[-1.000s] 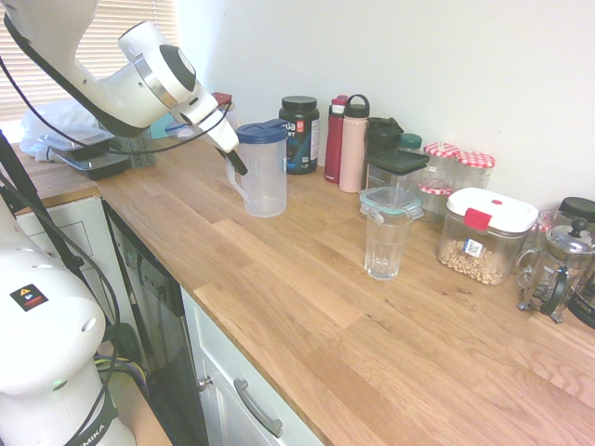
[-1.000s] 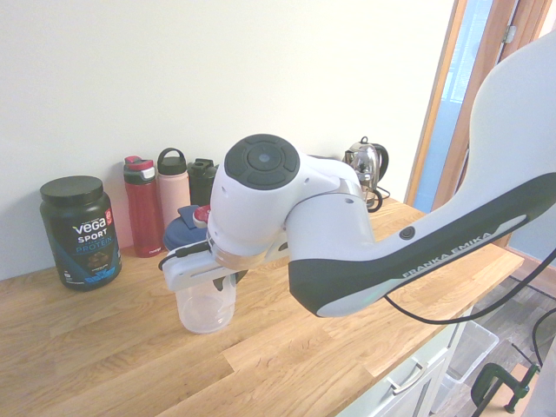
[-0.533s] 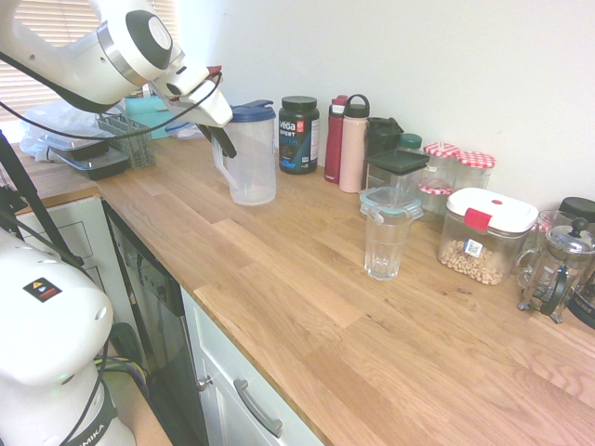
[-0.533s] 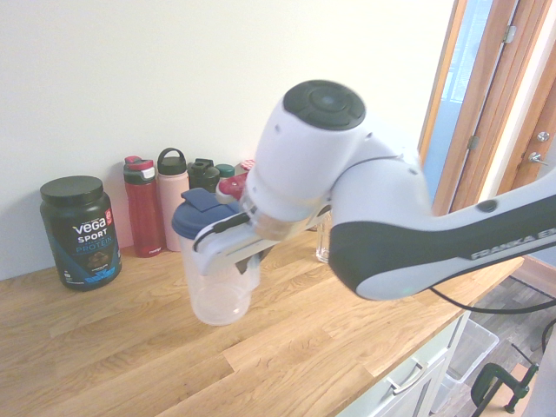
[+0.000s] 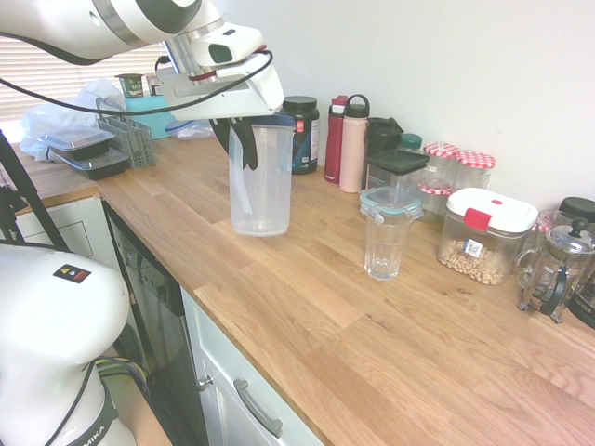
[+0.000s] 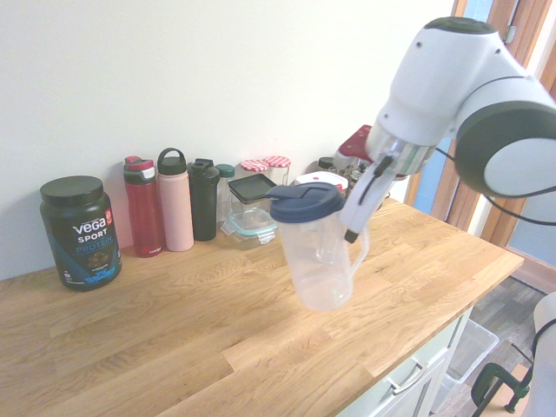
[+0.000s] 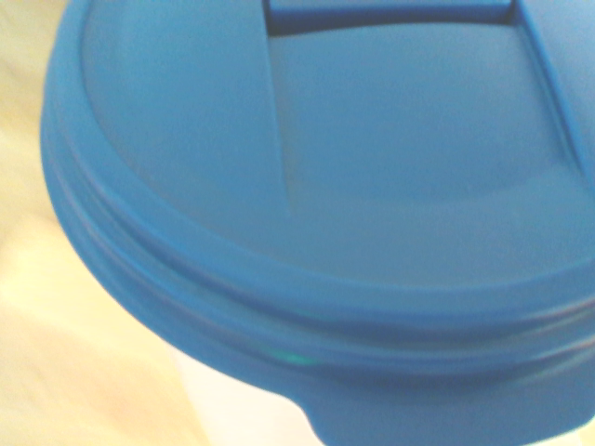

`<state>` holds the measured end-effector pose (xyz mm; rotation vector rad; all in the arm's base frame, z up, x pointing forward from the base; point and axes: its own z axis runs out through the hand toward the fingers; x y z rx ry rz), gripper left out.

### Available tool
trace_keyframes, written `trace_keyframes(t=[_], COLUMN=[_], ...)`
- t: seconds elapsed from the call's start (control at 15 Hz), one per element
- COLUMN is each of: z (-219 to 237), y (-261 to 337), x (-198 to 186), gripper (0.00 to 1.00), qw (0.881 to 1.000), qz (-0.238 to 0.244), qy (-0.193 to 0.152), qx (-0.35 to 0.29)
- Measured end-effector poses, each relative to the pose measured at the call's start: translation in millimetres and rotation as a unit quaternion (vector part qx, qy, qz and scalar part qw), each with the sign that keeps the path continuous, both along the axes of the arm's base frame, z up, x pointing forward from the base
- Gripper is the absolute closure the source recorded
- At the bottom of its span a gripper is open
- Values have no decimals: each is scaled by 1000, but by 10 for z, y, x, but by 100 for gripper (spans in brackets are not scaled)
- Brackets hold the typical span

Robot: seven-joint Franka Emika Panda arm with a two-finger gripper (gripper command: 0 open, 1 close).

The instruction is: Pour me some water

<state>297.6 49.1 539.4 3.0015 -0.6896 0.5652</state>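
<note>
The pitcher is above the table, between the arm's side and the black tub; its base is clear of the wood. Its long axis is near to vertical, with a slight lean in the second exterior view. There the handle points to the picture's right, and the lid's flap to the left. The claw is pinching this handle. The body is cloudy, clear plastic; the lid is smooth, blue, round, with ridged rim. The clear glass stands upright, well apart.
</note>
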Motion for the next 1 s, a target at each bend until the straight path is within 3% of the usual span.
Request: trace_keyframes(t=[0.8, 1.0], z=[-87, -60], y=[-1758, -2121], x=[-518, -442], gripper=[100, 100], qw=[997, 995], qz=[-56, -71], qy=[40, 58], qx=[45, 37])
